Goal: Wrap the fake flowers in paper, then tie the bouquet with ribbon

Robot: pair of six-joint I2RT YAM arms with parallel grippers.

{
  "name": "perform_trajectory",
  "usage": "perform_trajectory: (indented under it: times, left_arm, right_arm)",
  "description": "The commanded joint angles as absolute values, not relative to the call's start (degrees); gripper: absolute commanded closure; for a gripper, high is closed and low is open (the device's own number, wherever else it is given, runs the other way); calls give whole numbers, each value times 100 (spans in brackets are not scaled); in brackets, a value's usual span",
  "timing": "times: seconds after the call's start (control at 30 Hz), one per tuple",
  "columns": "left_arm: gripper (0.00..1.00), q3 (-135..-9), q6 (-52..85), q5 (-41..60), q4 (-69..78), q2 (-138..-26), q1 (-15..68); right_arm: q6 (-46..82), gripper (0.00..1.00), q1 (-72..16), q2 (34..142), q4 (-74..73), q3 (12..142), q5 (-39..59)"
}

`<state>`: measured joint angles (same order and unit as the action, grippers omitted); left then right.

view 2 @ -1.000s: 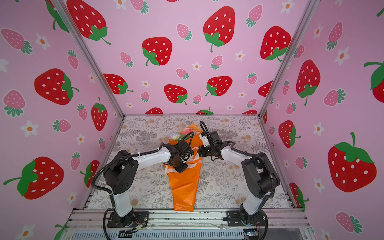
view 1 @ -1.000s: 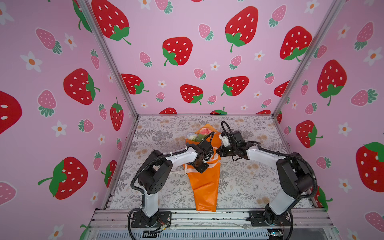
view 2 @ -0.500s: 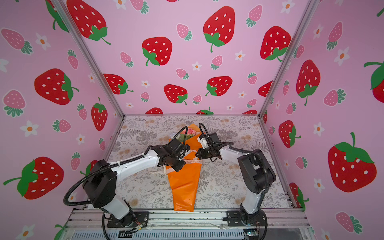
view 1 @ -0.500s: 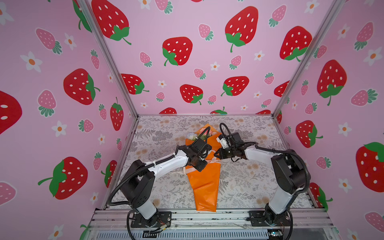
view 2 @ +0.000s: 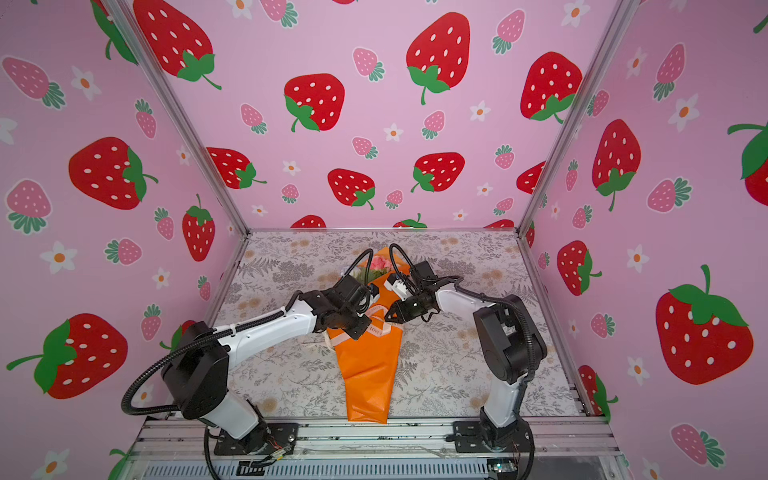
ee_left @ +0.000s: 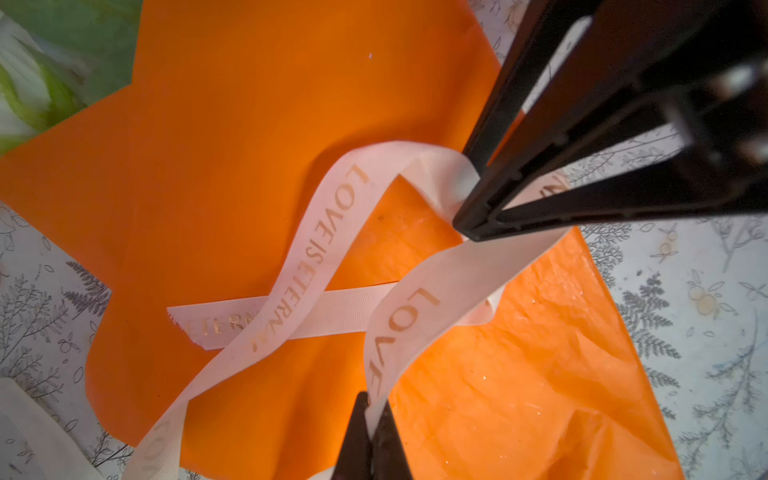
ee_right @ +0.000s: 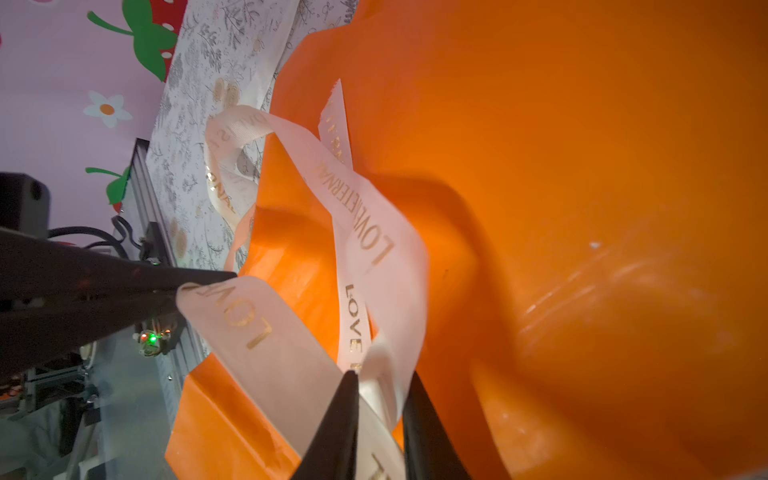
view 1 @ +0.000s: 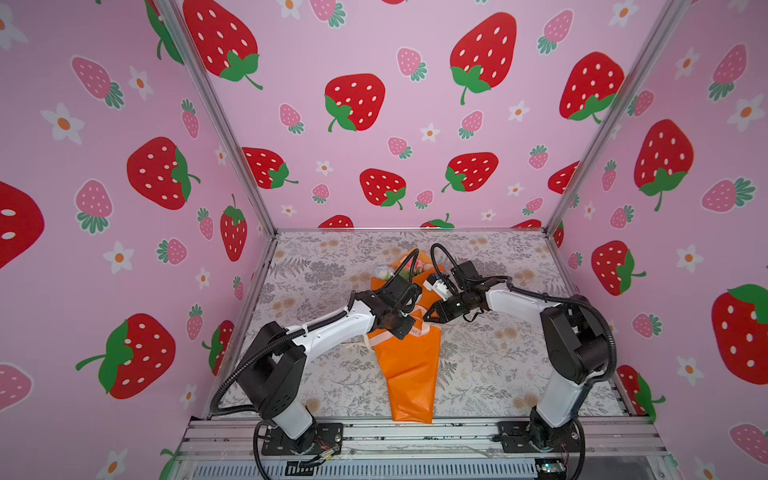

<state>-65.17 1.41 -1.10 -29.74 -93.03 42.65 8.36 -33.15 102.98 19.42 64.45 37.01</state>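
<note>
In both top views the bouquet of fake flowers [view 1: 409, 266] [view 2: 376, 266] lies mid-frame, wrapped in orange paper [view 1: 411, 365]. Left wrist, lower centre: the left gripper [ee_left: 372, 402] is clenched on the ribbon [ee_left: 316, 249]. Right wrist, bottom centre: the right gripper [ee_right: 381, 378] has its jaws parted, with the ribbon loose between them.

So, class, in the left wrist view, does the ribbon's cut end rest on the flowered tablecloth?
No, the ribbon's cut end lies on the orange wrapping paper, not on the cloth.
</note>
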Motion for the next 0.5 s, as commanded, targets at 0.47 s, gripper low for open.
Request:
perform_trajectory:
  times: [0.47]
  left_arm:
    - [100,-6565,455,-229,-2782,-9468,4278]
  right_arm:
    - [4479,59,-4506,7281,-393,3726,956]
